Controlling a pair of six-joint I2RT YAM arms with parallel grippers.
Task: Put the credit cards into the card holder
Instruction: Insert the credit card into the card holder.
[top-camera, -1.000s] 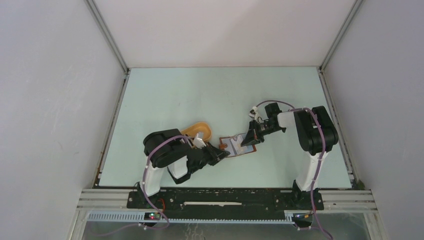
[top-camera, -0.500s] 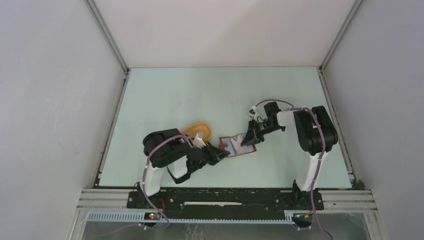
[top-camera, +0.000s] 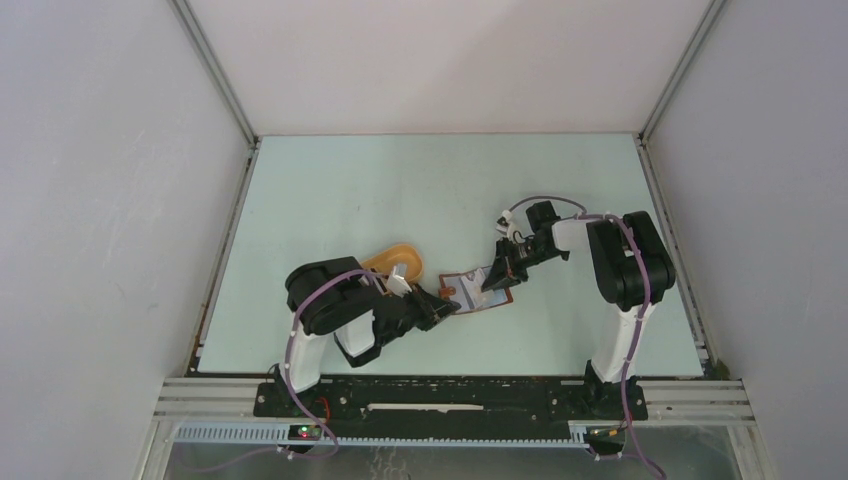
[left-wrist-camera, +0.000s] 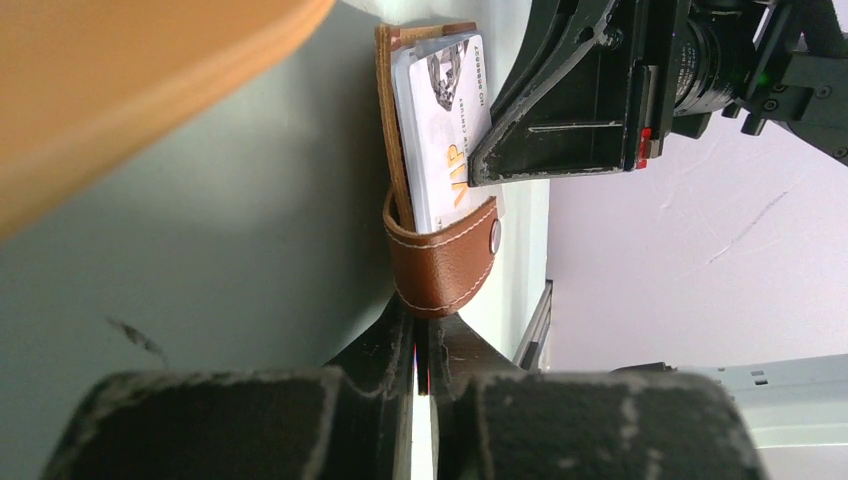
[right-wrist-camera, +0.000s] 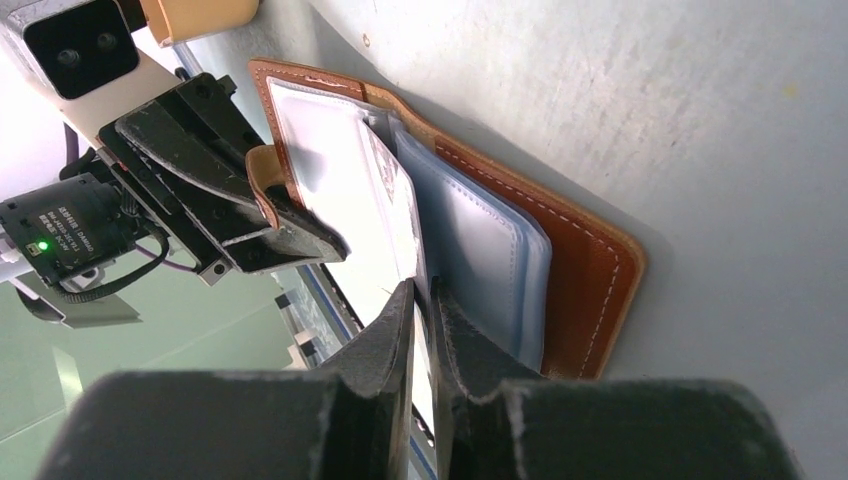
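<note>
The card holder (top-camera: 474, 291) lies open on the table between the arms, brown outside with pale sleeves inside (right-wrist-camera: 480, 250). My left gripper (top-camera: 446, 303) is shut on its brown leather strap (left-wrist-camera: 441, 264). My right gripper (top-camera: 495, 278) is shut on a white credit card (right-wrist-camera: 398, 205) and holds it edge-on among the holder's sleeves. In the left wrist view a card printed "VIP" (left-wrist-camera: 446, 130) stands inside the holder, behind the strap, with the right gripper's black fingers (left-wrist-camera: 560, 120) against it. The left gripper also shows in the right wrist view (right-wrist-camera: 235, 195).
The orange-yellow oval tray (top-camera: 398, 257) sits just behind the left gripper and fills the upper left of the left wrist view (left-wrist-camera: 120, 90). Grey walls close in the table on three sides.
The right gripper's fingertips have stayed in place with the card. The left arm and the holder have not visibly moved.
</note>
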